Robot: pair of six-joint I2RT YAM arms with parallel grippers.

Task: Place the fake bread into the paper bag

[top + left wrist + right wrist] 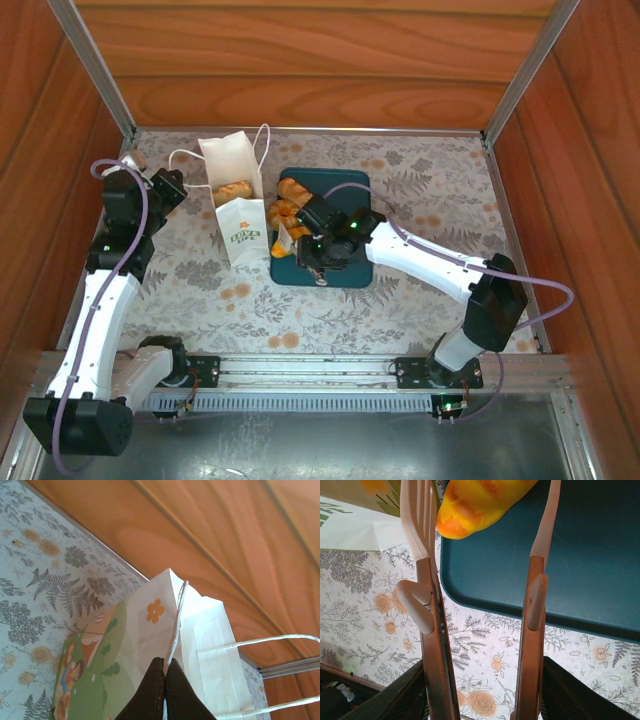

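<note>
The white paper bag stands open left of the tray, and one fake bread lies inside it. My left gripper sits at the bag's left side. In the left wrist view it is shut on the bag's white cord handle, against the flower-printed face. More golden bread pieces lie on the teal tray's left part. My right gripper hangs over the tray's front part. An orange-yellow bread shows between its open fingers, which do not hold it.
The dark teal tray lies mid-table on a floral cloth. The bag's white side is close to the right gripper's left finger. Wooden walls enclose the table on three sides.
</note>
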